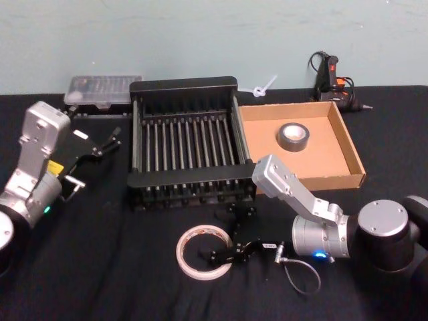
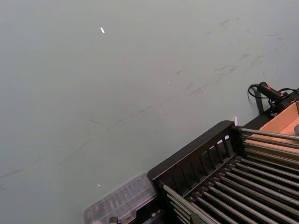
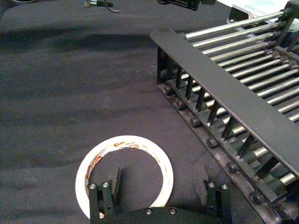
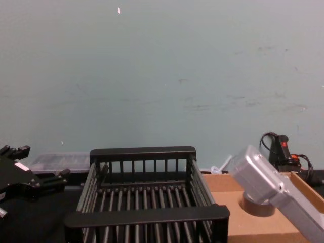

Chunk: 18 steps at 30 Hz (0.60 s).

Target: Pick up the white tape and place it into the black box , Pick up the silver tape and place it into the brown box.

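We found the white tape (image 3: 124,173) lying flat on the black cloth, just in front of the black box (image 1: 185,144), and the right gripper (image 3: 156,179) was set right over its side toward the crate. The jaws stood wide open, holding nothing: one finger sat inside the ring's hole, the other outside the rim toward the crate, so the band on that side lay between them. That straddle is what the coming move turns on, we judged; closing should pinch the thin wall of the ring.

The right arm reached in low from the right, its wrist bent down toward the cloth, and it was plainly the nearer arm. The left gripper (image 1: 100,144) hung off to the left of the crate, well apart from the ring, its fingers parted and empty.

The silver tape (image 1: 294,136) already lay inside the brown box (image 1: 348,144), so we took the white ring to be the remaining half of the task.
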### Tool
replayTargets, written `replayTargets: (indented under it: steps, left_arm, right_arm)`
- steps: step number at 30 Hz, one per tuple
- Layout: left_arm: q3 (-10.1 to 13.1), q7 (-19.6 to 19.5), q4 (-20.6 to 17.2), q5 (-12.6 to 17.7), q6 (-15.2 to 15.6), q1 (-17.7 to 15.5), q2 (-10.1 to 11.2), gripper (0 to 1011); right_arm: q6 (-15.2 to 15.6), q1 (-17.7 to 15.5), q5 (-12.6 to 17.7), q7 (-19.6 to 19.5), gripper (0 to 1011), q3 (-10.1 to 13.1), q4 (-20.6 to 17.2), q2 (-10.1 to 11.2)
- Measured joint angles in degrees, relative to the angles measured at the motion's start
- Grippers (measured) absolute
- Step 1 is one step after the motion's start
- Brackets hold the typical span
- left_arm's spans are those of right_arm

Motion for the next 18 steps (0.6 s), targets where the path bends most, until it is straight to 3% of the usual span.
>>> replayTargets:
  steps: [18]
  left_arm:
    - [0.0,0.0,0.0,0.0,0.0,0.0,0.0,1001]
  right_arm:
    - [0.2,0.2,-0.4,-0.9,1002,-0.2,0.7,-0.4]
